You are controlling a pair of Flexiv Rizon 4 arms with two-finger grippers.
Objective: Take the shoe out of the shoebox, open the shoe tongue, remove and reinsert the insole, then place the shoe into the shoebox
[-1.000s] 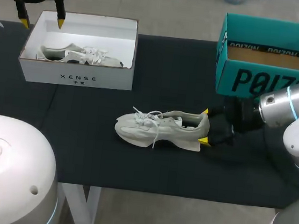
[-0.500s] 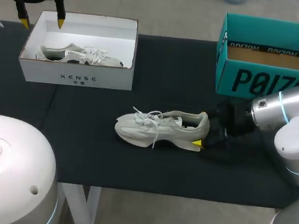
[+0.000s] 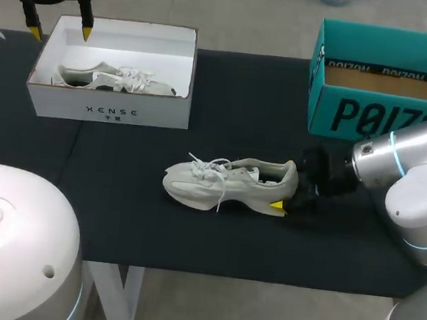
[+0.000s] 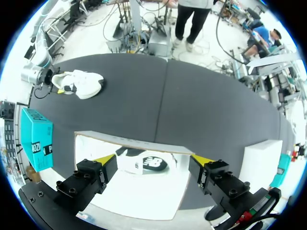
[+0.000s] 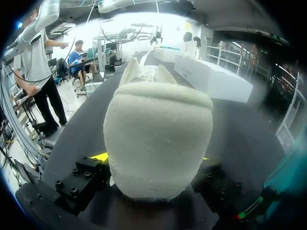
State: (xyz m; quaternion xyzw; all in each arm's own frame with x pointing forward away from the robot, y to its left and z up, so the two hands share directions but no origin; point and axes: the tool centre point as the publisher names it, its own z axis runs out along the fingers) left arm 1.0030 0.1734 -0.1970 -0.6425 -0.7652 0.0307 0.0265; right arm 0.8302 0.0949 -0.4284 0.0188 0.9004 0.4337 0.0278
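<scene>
The right tool [image 3: 287,188] has closed in, now pinching the heel of the shoe [image 3: 218,185] on the worktop [image 3: 117,195], ready for tongue-opening, while the left tool [image 3: 60,32] hangs spread

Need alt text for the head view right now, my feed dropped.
My right claw is shut on the heel of a white shoe lying mid-table. My left claw hangs open over the far left corner of a white shoebox holding a second shoe; a teal box stands at far right.
</scene>
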